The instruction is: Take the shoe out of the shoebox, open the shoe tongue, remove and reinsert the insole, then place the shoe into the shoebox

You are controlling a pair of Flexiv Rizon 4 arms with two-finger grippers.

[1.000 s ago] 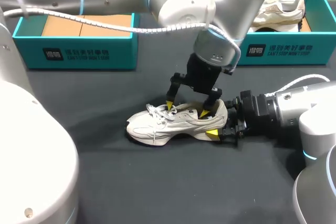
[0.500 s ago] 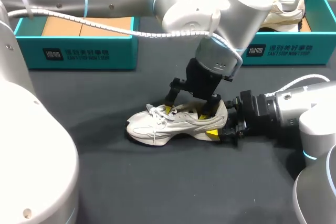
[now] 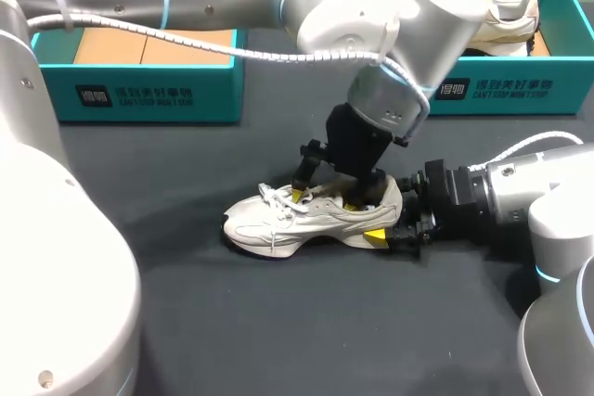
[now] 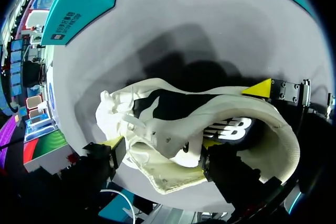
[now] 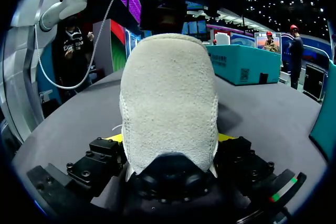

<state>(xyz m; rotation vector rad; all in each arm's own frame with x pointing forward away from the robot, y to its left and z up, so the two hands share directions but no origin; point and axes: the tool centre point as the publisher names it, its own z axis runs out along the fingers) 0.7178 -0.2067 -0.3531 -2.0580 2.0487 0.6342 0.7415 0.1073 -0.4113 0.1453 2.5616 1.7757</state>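
Lowered a bit more, the left gripper (image 3: pixel 327 198) is sunk spread-open into the shoe (image 3: pixel 278 220), tips mostly hidden. Shoe's set lengthwise across the table (image 3: pixel 278 331), toe pointed left, heel clamped by the right gripper (image 3: pixel 382 222).

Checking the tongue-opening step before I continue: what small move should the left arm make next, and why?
Probably close the left end effector on the tongue: its fingers stand apart, one at the laces, one inside the opening of the shoe, while the right end effector clamps the heel, steadying it.
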